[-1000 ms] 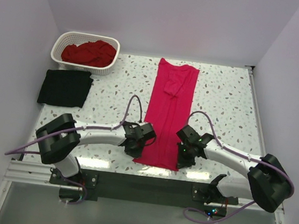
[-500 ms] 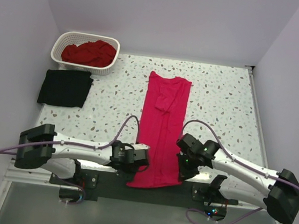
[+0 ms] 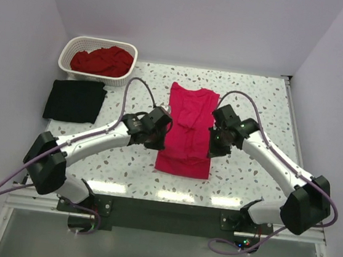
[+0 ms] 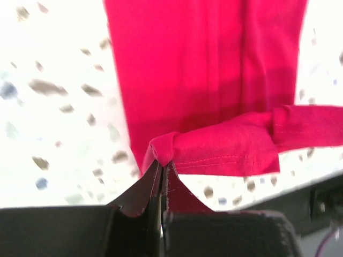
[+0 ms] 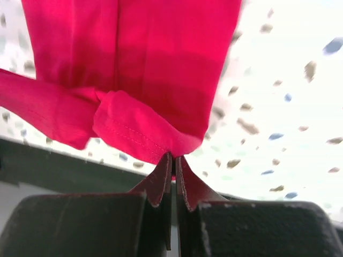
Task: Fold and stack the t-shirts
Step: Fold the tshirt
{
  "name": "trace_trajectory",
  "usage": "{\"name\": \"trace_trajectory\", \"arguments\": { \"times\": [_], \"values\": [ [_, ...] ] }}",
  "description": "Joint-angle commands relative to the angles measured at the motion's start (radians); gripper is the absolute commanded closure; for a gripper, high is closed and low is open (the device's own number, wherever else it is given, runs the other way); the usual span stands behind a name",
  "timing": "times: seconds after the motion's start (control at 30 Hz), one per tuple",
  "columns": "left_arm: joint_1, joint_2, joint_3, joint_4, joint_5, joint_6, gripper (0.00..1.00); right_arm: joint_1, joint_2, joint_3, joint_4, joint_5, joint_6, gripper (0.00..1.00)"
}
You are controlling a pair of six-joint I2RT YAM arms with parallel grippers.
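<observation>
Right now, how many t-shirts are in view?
3. The bright pink-red t-shirt lies centrally; the black t-shirt lies folded at the left; the dark red t-shirt sits in the white basket, which may hide more.

The basket (image 3: 94, 77) sits back-left, the t-shirt (image 3: 183, 158) mid-table.

From above, the light falls bright and even and everything is sharp. White glare patches line the near edge of the bench (image 3: 254, 107), and shadows there are faint. Both wrist views are overexposed: the bench burns to white and its speckles blur. A darker shadow band crosses the pinkish-red t-shirt (image 4: 203, 64). The left end effector (image 4: 162, 170) and right end effector (image 5: 174, 163) loom dark and underexposed.
</observation>
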Motion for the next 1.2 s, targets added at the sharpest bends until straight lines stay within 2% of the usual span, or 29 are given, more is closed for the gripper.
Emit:
{"name": "trace_trajectory", "arguments": {
  "times": [0.0, 0.1, 0.3, 0.83, 0.87, 0.97, 1.0, 1.07, 1.1, 1.17],
  "values": [
    [0.091, 0.069, 0.058, 0.086, -0.046, 0.121, 1.00, -0.072, 0.066, 0.106, 0.056, 0.041, -0.112, 1.00],
    [0.138, 0.118, 0.071, 0.158, -0.086, 0.147, 1.00, -0.121, 0.115, 0.130, 0.104, 0.050, -0.146, 1.00],
    [0.200, 0.217, 0.106, 0.267, -0.057, 0.187, 1.00, -0.198, 0.183, 0.167, 0.159, 0.047, -0.191, 1.00],
    [0.256, 0.389, 0.177, 0.371, -0.075, 0.220, 0.99, -0.224, 0.377, 0.184, 0.374, 0.021, -0.211, 1.00],
    [0.256, 0.397, 0.169, 0.381, -0.077, 0.220, 0.96, -0.224, 0.388, 0.184, 0.383, 0.026, -0.212, 1.00],
    [0.258, 0.426, 0.163, 0.413, -0.075, 0.217, 0.77, -0.223, 0.425, 0.183, 0.402, 0.049, -0.214, 1.00],
    [0.258, 0.426, 0.163, 0.415, -0.074, 0.217, 0.68, -0.224, 0.427, 0.184, 0.400, 0.050, -0.215, 0.92],
    [0.258, 0.400, 0.157, 0.416, -0.081, 0.215, 0.59, -0.224, 0.407, 0.181, 0.406, 0.056, -0.220, 0.80],
    [0.258, 0.383, 0.152, 0.415, -0.086, 0.213, 0.52, -0.223, 0.396, 0.178, 0.408, 0.071, -0.218, 0.68],
    [0.252, 0.313, 0.121, 0.410, -0.118, 0.197, 0.45, -0.218, 0.353, 0.175, 0.405, 0.084, -0.221, 0.60]
  ]
}}
